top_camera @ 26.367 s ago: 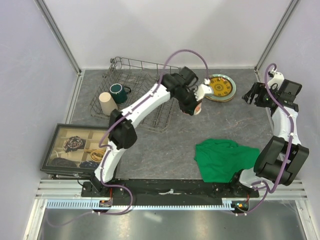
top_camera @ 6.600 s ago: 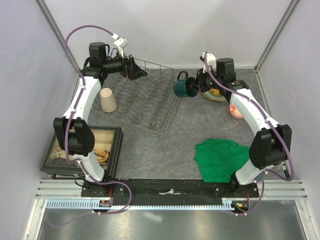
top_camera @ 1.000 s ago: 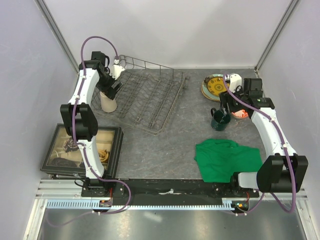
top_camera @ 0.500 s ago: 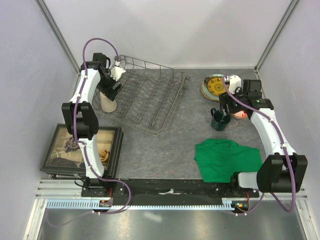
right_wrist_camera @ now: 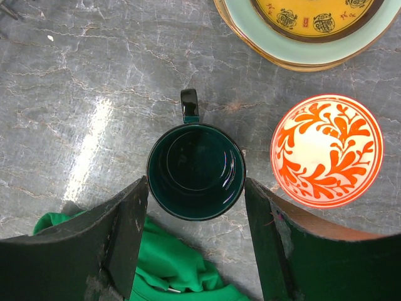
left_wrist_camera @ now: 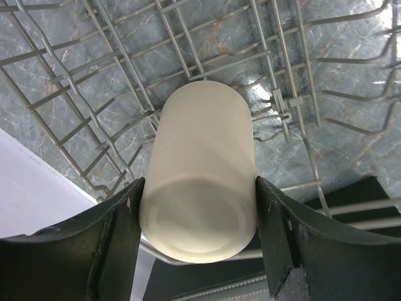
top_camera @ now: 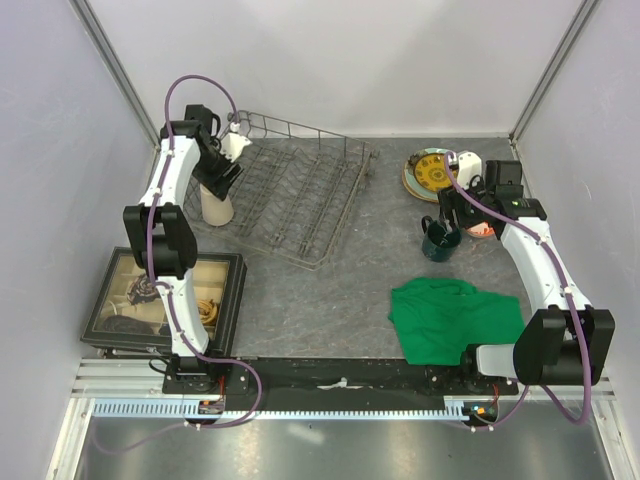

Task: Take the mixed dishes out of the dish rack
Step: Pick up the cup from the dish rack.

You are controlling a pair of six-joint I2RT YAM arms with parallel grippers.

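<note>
Squeezes the tall beige cup [left_wrist_camera: 200, 163] on both sides with the left fingers [left_wrist_camera: 75, 251], inside the grey wire dish rack [top_camera: 300, 195]. Holds the right fingers open above the dark green mug [right_wrist_camera: 195, 170], standing on the grey worktop [right_wrist_camera: 94, 81].

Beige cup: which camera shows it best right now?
Left wrist: the beige cup fills the frame between the jaws, against the rack wires. Top external shows it small at the rack's left end, partly covered by the left arm. Right wrist doesn't show it.

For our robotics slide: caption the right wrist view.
Right gripper hovers over upright dark green mug beside red-and-white bowl.
</note>
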